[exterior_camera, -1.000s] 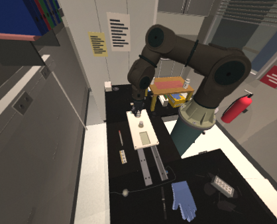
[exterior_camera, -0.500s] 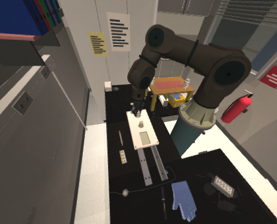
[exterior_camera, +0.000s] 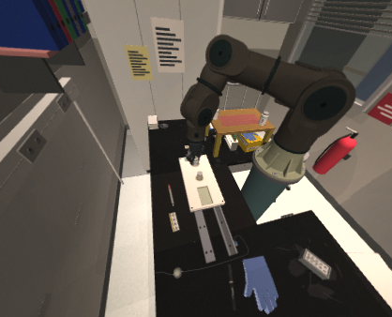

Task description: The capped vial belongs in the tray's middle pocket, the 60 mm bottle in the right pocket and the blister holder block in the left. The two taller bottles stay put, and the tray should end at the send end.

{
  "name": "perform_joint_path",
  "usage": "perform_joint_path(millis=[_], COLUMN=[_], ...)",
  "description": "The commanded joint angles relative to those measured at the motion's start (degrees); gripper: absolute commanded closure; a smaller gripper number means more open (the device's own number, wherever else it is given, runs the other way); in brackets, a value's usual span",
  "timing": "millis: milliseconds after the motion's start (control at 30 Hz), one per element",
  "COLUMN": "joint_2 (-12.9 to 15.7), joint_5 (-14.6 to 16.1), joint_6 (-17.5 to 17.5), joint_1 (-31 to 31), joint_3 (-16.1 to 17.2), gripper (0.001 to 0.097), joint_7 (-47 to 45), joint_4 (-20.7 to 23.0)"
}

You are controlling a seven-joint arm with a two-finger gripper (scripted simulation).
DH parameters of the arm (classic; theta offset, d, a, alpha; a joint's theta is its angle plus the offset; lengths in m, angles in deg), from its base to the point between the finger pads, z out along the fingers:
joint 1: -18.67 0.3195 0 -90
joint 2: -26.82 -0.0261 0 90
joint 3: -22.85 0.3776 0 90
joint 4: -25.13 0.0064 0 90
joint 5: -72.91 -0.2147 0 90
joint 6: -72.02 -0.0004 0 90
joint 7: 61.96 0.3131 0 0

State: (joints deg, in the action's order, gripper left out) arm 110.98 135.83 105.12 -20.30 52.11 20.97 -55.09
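Note:
My gripper (exterior_camera: 193,159) hangs over the far end of the white tray (exterior_camera: 201,184) and is closed on a small bottle (exterior_camera: 194,162), which sits low at the tray's far pocket. The capped vial (exterior_camera: 199,176) stands upright in the tray's middle pocket. The near pocket (exterior_camera: 204,195) is a shallow rectangular recess with nothing standing in it. The tray rests on two grey rails (exterior_camera: 215,231) that run toward me along the black bench. A small blister holder block (exterior_camera: 174,222) lies on the bench left of the rails. The bottle's upper part is hidden by my fingers.
The arm's wide base (exterior_camera: 271,180) stands right of the tray. A yellow stand (exterior_camera: 240,127) with a bottle (exterior_camera: 264,118) rises behind it. A pen (exterior_camera: 170,194) lies left of the tray. A blue glove (exterior_camera: 260,283) and a power strip (exterior_camera: 317,263) lie nearer.

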Motion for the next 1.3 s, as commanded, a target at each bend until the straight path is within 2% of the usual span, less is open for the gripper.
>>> perform_joint_path(millis=[0,233,800,1267], joint_2=[-0.04,-0.04,-0.33,-2.73], joint_5=[0.00,0.00,-0.09,-0.99], joint_6=[0.00,0.00,0.10,1.17], joint_1=[0.00,0.00,-0.04,-0.48], joint_3=[0.02,0.02,0.11,0.93], gripper=[0.0521,0.0381,0.0381,0.0381], joint_7=[0.00,0.00,-0.01,-0.27], joint_4=[0.01,0.01,-0.17,-1.83])
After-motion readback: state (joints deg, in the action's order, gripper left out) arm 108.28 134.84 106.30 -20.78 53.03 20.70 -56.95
